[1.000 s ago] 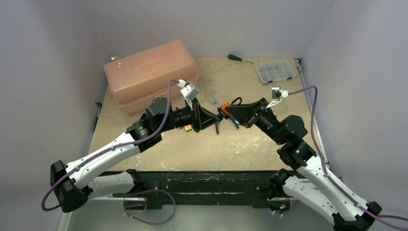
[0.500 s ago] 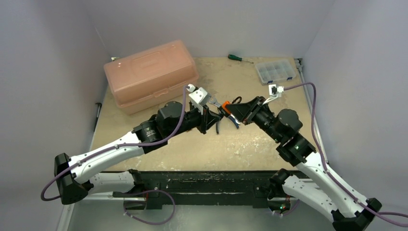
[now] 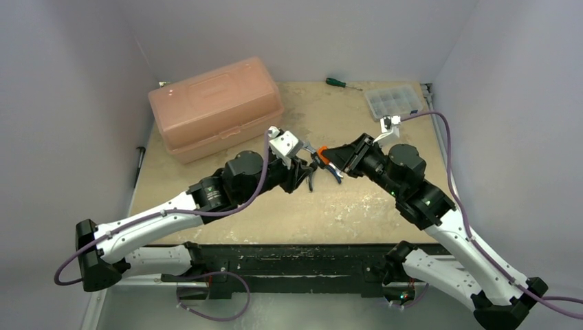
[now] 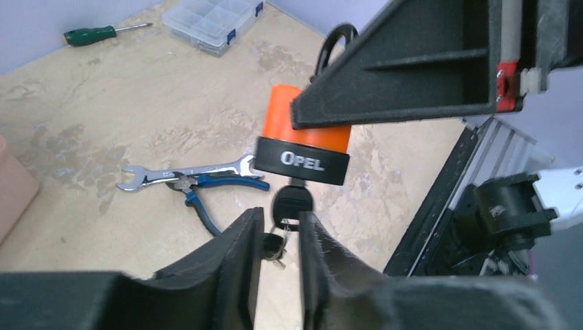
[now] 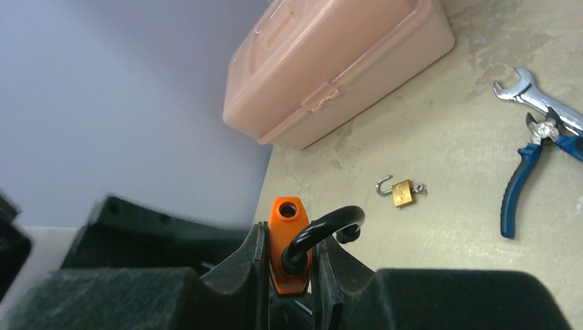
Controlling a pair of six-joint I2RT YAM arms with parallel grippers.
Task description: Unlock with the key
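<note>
An orange padlock [image 5: 285, 227] with a black band marked OPEL [image 4: 306, 130] is held above the table, my right gripper [image 5: 292, 240] shut on its body. Its black shackle [image 5: 323, 230] has swung out of one hole. A black-headed key [image 4: 292, 203] sticks out of the lock's underside, with a ring and a second key [image 4: 275, 242] hanging from it. My left gripper [image 4: 278, 216] stands just below, its fingers slightly apart on either side of the key head, with a gap at the left finger. From above, both grippers meet at the padlock [image 3: 322, 157] over mid-table.
A small brass padlock [image 5: 402, 192] lies open on the table. Blue pliers [image 4: 206, 192] and a wrench [image 4: 179, 175] lie under the grippers. A pink toolbox [image 3: 213, 106] stands back left, with a screwdriver [image 3: 340, 83] and a clear organizer box [image 3: 393, 101] at the back right.
My left wrist has turned and pushed right toward the lock, and its fingers have eased apart off the key. My right gripper still holds the padlock and has tilted and come down slightly.
</note>
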